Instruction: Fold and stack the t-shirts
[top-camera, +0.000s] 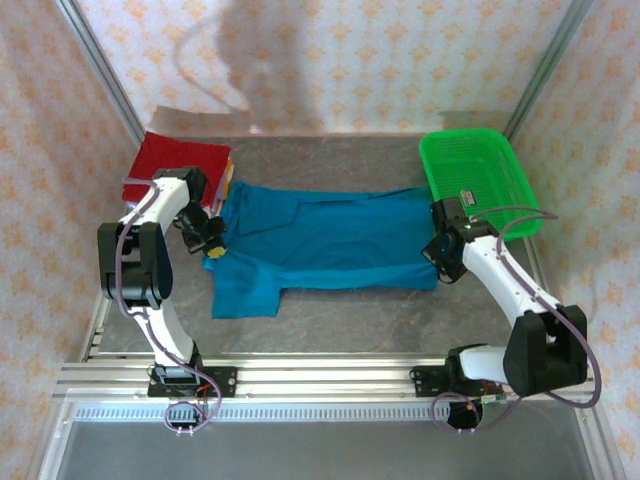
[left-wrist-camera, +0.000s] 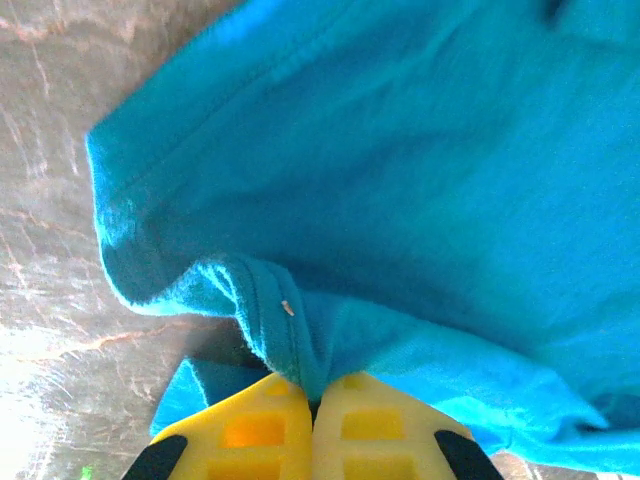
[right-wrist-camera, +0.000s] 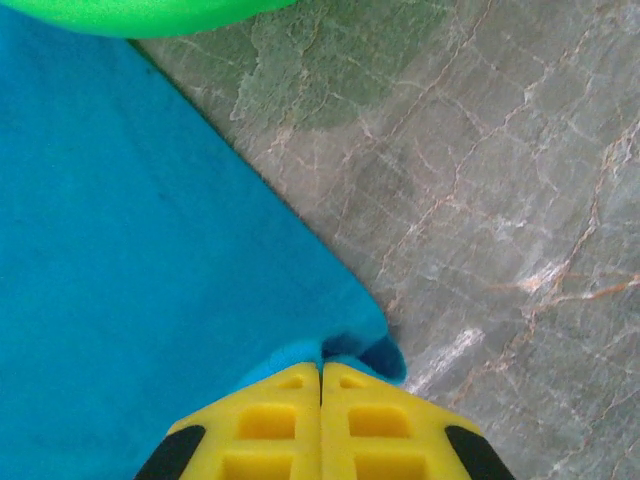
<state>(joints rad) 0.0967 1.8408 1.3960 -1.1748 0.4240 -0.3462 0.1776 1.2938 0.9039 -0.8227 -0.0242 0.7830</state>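
Observation:
A teal-blue t-shirt (top-camera: 320, 240) lies spread across the middle of the table, one sleeve hanging toward the near left. My left gripper (top-camera: 213, 249) is shut on its left edge; in the left wrist view the yellow fingers (left-wrist-camera: 262, 430) pinch a bunched fold of the teal cloth (left-wrist-camera: 400, 180). My right gripper (top-camera: 437, 252) is shut on the shirt's right corner; the right wrist view has the cloth corner (right-wrist-camera: 150, 260) caught between the pads. Folded t-shirts (top-camera: 178, 160), dark red on top with an orange edge, sit stacked at the far left behind the left arm.
A green mesh basket (top-camera: 475, 175) stands at the far right, right behind the right gripper; its rim (right-wrist-camera: 130, 12) shows in the right wrist view. Grey marble tabletop (right-wrist-camera: 500, 200) lies to the right of the shirt. Patterned walls close in the back and sides.

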